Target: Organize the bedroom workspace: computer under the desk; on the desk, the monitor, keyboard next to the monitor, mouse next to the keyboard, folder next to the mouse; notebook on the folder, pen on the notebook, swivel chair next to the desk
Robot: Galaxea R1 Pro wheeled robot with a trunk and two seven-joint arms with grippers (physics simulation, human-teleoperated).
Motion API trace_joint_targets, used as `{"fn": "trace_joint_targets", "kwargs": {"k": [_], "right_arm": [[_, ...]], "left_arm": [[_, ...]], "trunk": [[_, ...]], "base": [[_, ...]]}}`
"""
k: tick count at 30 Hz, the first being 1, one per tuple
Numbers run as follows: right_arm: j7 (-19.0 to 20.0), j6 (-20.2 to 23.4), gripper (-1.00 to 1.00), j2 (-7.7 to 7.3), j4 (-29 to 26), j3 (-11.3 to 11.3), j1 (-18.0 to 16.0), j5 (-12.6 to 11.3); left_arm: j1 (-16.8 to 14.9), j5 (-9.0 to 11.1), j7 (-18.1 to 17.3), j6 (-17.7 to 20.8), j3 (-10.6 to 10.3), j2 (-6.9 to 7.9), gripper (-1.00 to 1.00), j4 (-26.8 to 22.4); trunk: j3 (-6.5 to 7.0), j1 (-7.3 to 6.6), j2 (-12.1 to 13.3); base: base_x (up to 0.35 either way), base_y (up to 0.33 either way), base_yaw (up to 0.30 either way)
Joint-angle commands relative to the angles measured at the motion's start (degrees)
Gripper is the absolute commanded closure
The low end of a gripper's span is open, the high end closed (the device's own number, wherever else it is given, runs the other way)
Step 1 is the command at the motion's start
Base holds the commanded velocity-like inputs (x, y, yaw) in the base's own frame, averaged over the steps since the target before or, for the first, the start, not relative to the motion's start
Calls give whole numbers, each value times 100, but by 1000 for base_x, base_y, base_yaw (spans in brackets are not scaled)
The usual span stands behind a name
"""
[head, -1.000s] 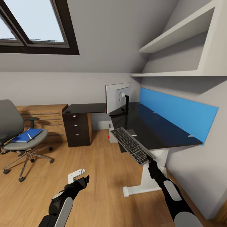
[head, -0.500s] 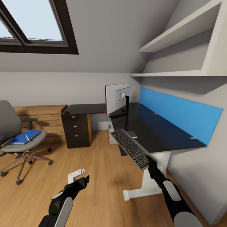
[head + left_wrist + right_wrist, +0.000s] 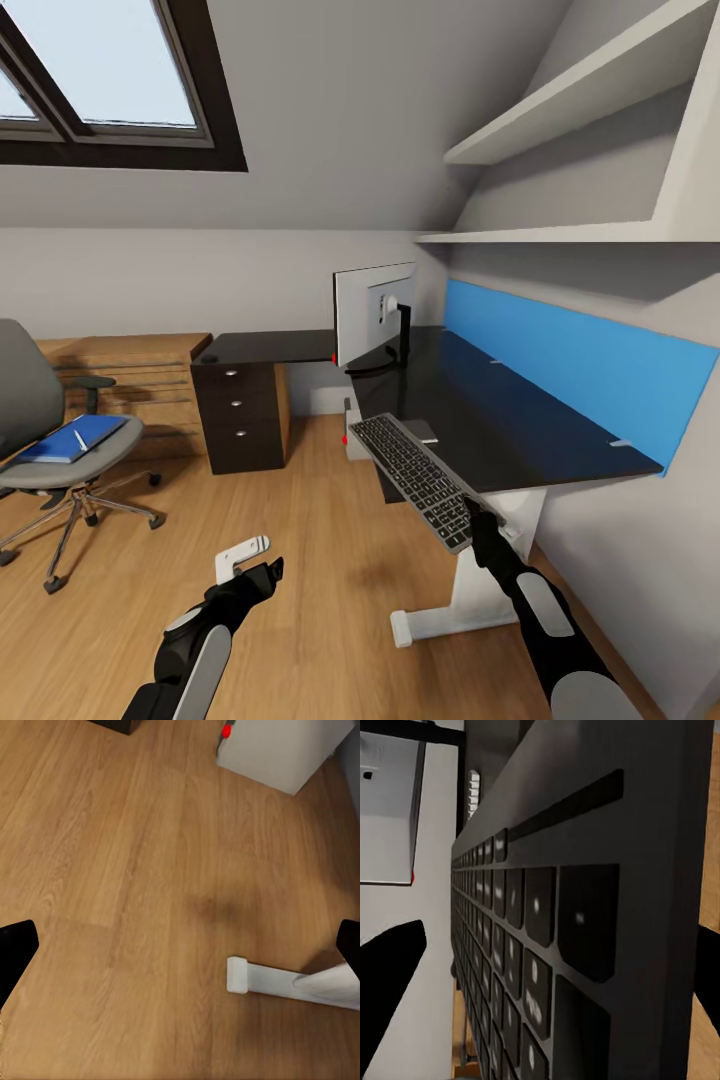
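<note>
A: Surface below? Warm brown wood-plank floor (image 3: 135, 870), with a faint dark smudge of shadow (image 3: 214, 907) near mid-frame.

B: Objects? Light grey boxy computer tower (image 3: 281, 750) with a red dot (image 3: 226, 731) at its corner; white foot of the desk leg (image 3: 289, 982) lying on the planks. Two black fingertips (image 3: 15, 949) of the left gripper (image 3: 180, 945), spread wide apart.

Black desk (image 3: 520, 420), blue wall panel (image 3: 590, 370), grey chair (image 3: 40, 420) w/ blue folder (image 3: 70, 438), black-keyed silver keyboard (image 3: 415, 478).

Black arms, grey-white shell panels; left gripper (image 3: 252, 558) white bracket, black fingertips (image 3: 13, 951).
</note>
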Motion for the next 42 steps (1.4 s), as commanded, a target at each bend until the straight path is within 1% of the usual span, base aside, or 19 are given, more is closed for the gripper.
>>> {"fn": "trace_joint_targets", "kwargs": {"k": [1, 20, 31, 37, 40, 42], "right_arm": [[13, 45, 100, 7, -3, -35, -5, -33], [13, 48, 100, 7, -6, -9, -5, -17], [56, 54, 100, 8, -13, -3, -5, -17], [168, 58, 100, 15, -41, 5, -5, -13], [245, 59, 100, 83, -84, 62, -1, -5], [252, 61, 100, 102, -141, 87, 5, -5]], "left_arm": [[-4, 60, 54, 13, -6, 1, -100, 8], [-4, 54, 56, 13, -10, 0, -100, 39], [-4, 52, 99, 11, -14, -2, -100, 67], [-4, 44, 106, 8, -15, 1, -100, 132], [-4, 43, 107, 5, -15, 1, -100, 150], [-4, 38, 107, 4, -15, 1, -100, 152]], "trunk": [[-6, -1, -3], [-6, -1, -3], [191, -242, 438], [299, -374, 679], [353, -440, 799], [389, -484, 879]], "base": [[0, 0, 0], [0, 0, 0], [0, 0, 0], [0, 0, 0], [0, 0, 0], [0, 0, 0]]}}
